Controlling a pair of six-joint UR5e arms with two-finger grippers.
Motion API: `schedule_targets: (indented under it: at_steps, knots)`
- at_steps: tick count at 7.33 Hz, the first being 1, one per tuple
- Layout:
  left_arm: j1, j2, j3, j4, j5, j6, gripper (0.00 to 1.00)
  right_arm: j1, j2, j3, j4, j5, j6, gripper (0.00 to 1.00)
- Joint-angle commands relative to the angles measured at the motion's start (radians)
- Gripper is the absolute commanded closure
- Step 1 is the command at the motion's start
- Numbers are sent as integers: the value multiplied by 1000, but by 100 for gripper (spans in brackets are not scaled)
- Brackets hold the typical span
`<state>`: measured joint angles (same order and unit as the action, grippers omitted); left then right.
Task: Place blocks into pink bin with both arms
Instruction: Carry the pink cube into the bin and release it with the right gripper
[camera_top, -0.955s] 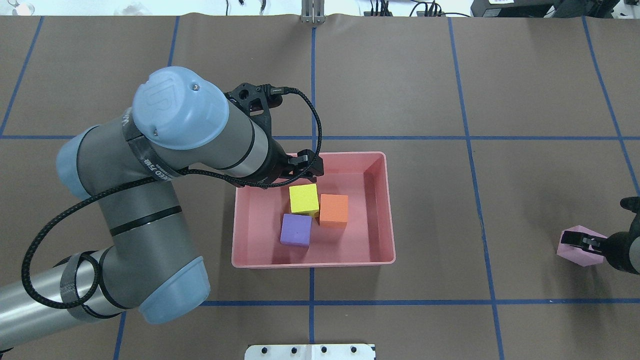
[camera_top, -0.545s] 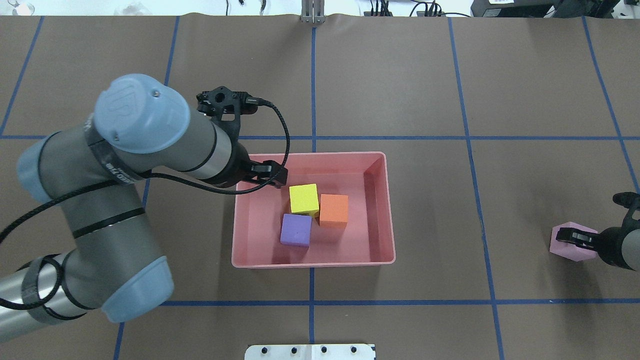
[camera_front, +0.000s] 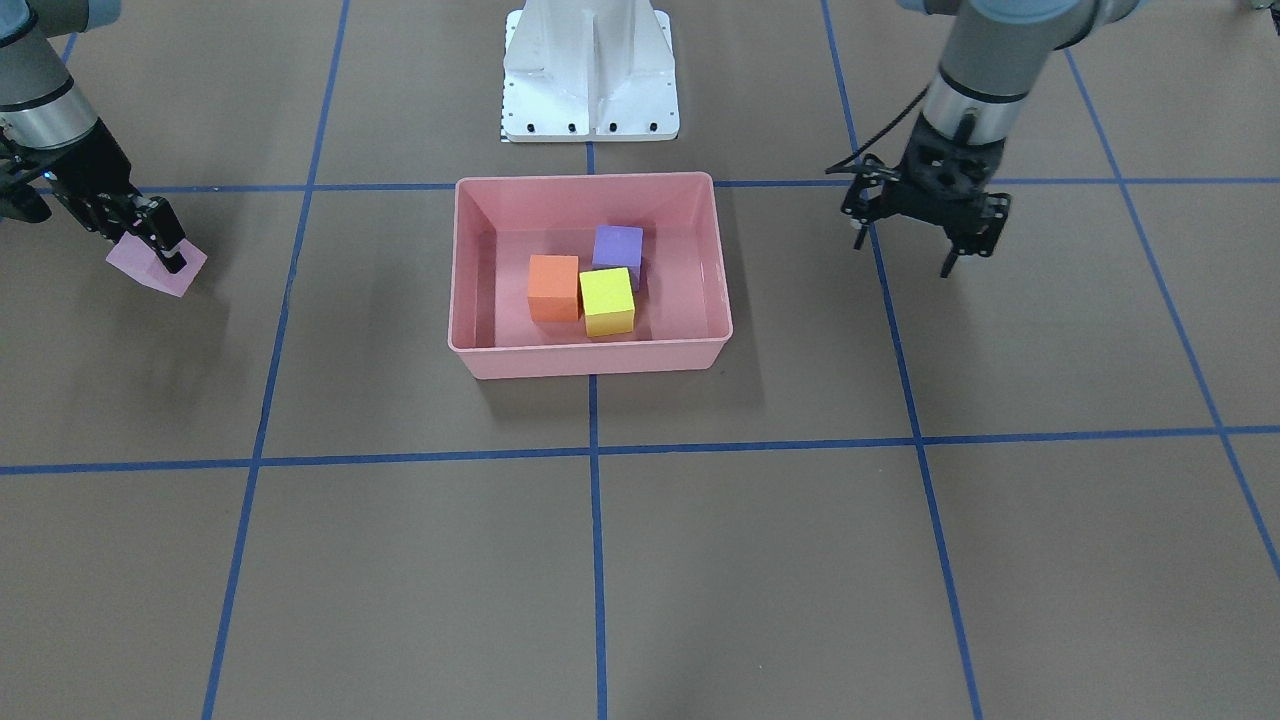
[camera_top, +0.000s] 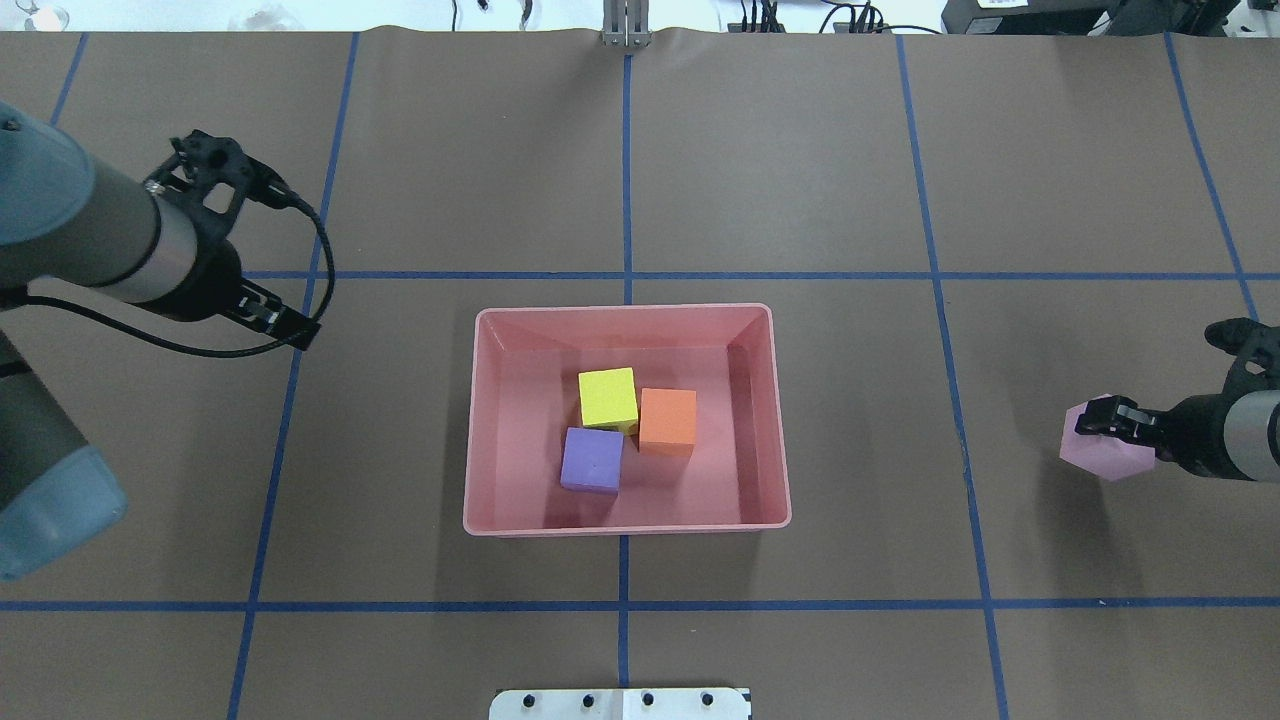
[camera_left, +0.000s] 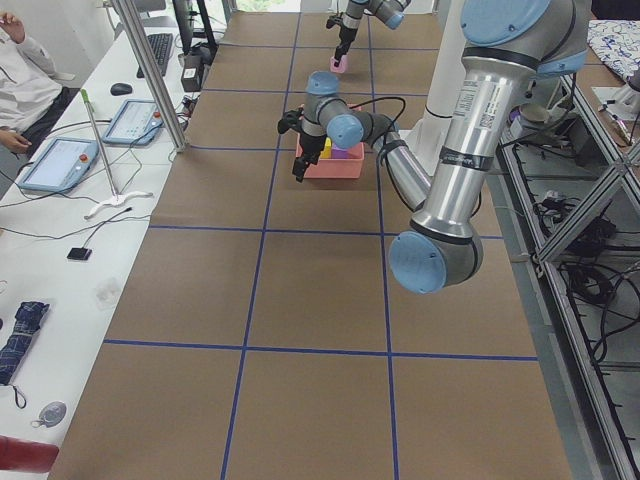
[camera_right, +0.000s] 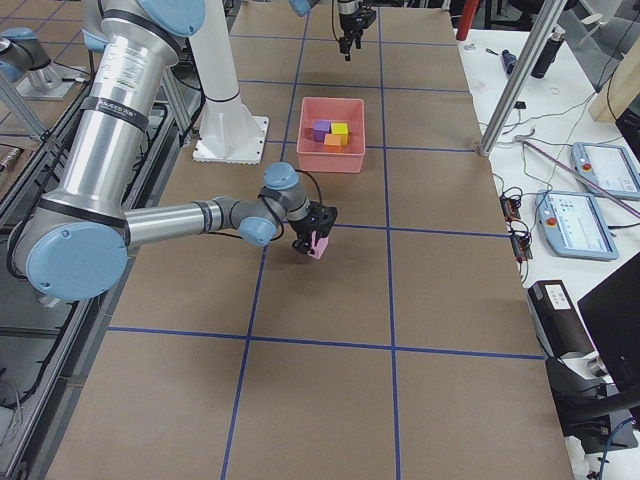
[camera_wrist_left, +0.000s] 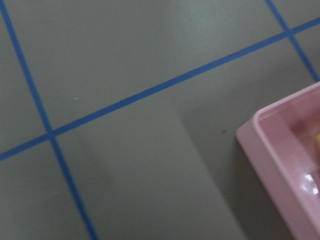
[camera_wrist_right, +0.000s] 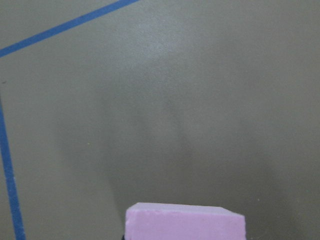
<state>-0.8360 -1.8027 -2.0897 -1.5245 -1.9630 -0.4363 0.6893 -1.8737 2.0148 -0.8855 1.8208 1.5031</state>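
Observation:
The pink bin (camera_top: 620, 311) stands mid-table and also shows in the front view (camera_front: 590, 361). In it lie the yellow block (camera_top: 607, 397), the orange block (camera_top: 667, 420) and the purple block (camera_top: 591, 459). My left gripper (camera_top: 292, 327) is open and empty, well to the left of the bin over bare table; in the front view (camera_front: 903, 255) its fingers stand apart. My right gripper (camera_top: 1112, 421) is shut on the light pink block (camera_top: 1102, 455) far right of the bin and holds it tilted. The block fills the bottom of the right wrist view (camera_wrist_right: 185, 222).
The white robot base plate (camera_top: 620, 703) sits at the near table edge. Blue tape lines cross the brown table cover. The left wrist view shows a corner of the bin (camera_wrist_left: 280, 160). Desks with tablets (camera_left: 60, 160) run along the far side.
My left arm has swung back to the left, from over the bin to well outside it. My right gripper has moved left toward the bin with the light pink block.

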Motion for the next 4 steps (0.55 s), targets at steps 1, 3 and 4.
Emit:
schedule_targets:
  at_steps: [1,3,4]
  knots:
    - [-250,119,28,3,-202,277,0,47,278,108,-409,41,-1,100]
    - [-479,251,57,-5,-232,292,0,7,603,137,-823,35,14,100]
    - [-571,305,112,-9,-231,303,0,-38,743,133,-981,28,19,100]
